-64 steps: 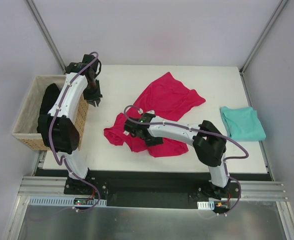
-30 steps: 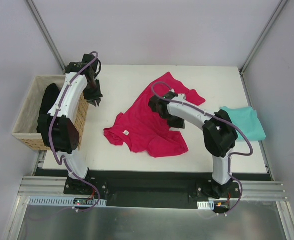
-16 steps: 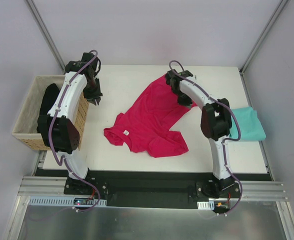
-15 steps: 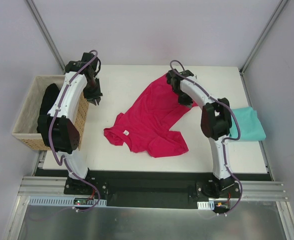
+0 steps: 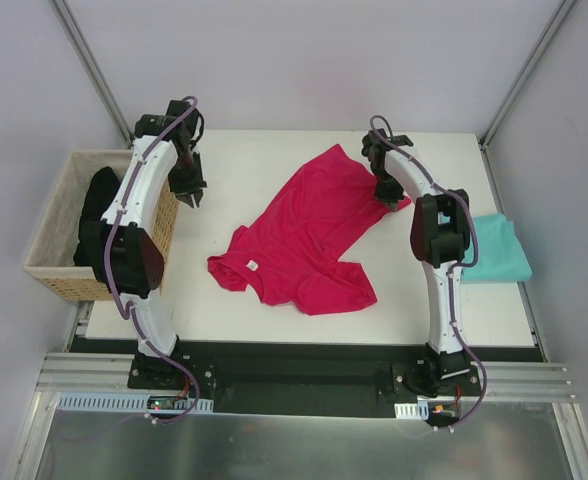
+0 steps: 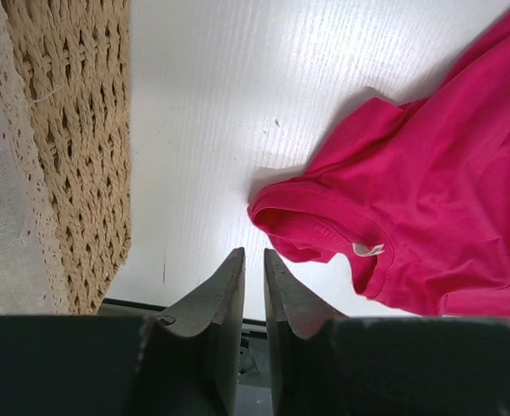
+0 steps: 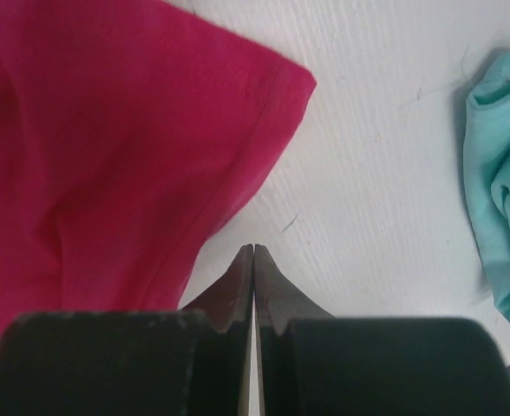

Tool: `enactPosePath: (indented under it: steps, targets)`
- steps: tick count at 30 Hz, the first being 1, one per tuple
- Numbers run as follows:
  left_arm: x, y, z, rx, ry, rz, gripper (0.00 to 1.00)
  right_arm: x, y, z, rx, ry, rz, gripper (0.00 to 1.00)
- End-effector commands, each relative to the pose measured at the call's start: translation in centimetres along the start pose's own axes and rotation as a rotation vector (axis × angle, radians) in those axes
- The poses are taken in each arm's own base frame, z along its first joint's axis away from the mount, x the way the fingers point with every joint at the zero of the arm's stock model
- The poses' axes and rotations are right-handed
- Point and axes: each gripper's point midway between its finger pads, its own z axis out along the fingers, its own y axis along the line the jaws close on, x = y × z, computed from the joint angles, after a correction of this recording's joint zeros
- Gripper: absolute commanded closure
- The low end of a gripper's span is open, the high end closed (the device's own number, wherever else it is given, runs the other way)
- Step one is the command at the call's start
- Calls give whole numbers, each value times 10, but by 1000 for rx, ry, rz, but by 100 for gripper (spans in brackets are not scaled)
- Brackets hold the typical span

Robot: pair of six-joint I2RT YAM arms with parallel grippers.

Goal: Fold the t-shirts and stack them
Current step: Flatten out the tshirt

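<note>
Seeing right gripper pinched fully shut on nothing, tips just off the crimson-pink t-shirt's right hem. Left gripper barely parted, empty, left of that shirt beside wicker basket. Swung right from over shirt's middle a second ago. Spotting teal t-shirt further right. Can't read white neck label.

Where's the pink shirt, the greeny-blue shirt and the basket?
pink shirt point(image 5: 309, 230): top view, middle of its body.
greeny-blue shirt point(image 5: 498, 250): top view, middle of the folded cloth.
basket point(image 5: 59, 283): top view, its near woven wall.
</note>
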Motion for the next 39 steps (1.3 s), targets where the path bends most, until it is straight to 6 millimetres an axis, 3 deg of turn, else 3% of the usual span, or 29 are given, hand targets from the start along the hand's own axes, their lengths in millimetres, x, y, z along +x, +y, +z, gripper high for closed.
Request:
enactPosePath:
  steps: [1, 8, 14, 21, 29, 36, 39]
  targets:
    - [-5, 5, -13, -18, 1, -24, 86, -19, 0, 10, -61, 12, 25, 99]
    - [-9, 3, -12, -22, 16, -30, 86, -25, 17, 23, -173, 50, 58, 99]
    - [-11, 0, -6, -22, 34, -37, 86, -28, 58, 20, -360, 68, 59, 99]
    - [-11, 0, -2, -25, 47, -41, 86, -23, 108, -1, -562, 75, -21, 99]
    - [-9, -1, 4, -29, 67, -46, 86, -13, 144, -20, -718, 86, -98, 99]
    - [-4, -1, 8, -31, 87, -47, 87, 10, 183, -55, -909, 111, -209, 99]
    - [-4, -1, 8, -30, 86, -47, 87, 11, 181, -54, -851, 78, -229, 98]
